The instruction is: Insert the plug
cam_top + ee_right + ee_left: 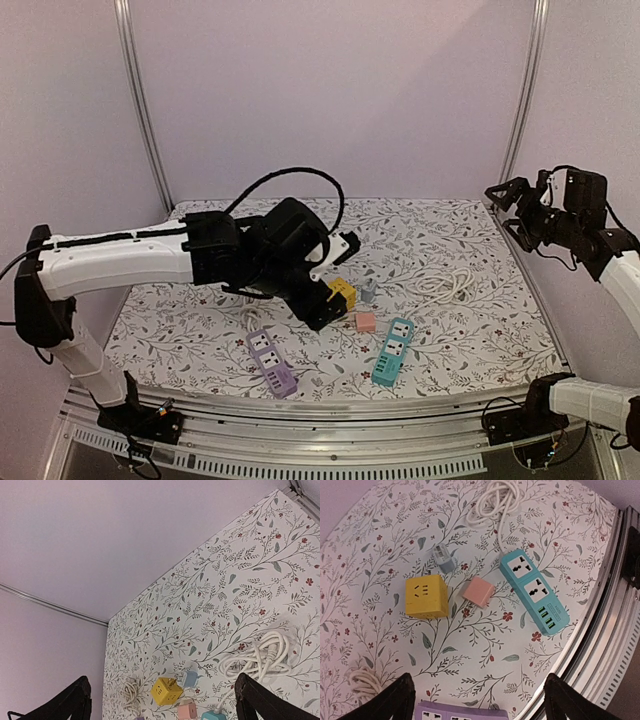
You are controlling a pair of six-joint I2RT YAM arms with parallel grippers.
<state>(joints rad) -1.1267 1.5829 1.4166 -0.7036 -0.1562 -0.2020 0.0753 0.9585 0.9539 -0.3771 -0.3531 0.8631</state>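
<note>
A small pink plug [476, 592] lies on the floral table beside a yellow cube socket [425, 597], with a blue-grey plug [443, 558] just behind them. A teal power strip [535, 590] lies to the right and a purple power strip [462, 712] lies under my left gripper. My left gripper [480, 705] is open and empty, hovering just in front of the cube and the plugs [322, 312]. My right gripper [508, 212] is open and empty, raised high at the table's far right corner. It sees the cube [166, 691] and the pink plug [188, 709] from afar.
A coiled white cable [445, 285] from the teal strip lies at the right back. A second small coil [362, 680] lies behind the purple strip [272, 362]. The table's metal front rail [330, 410] is close to the strips.
</note>
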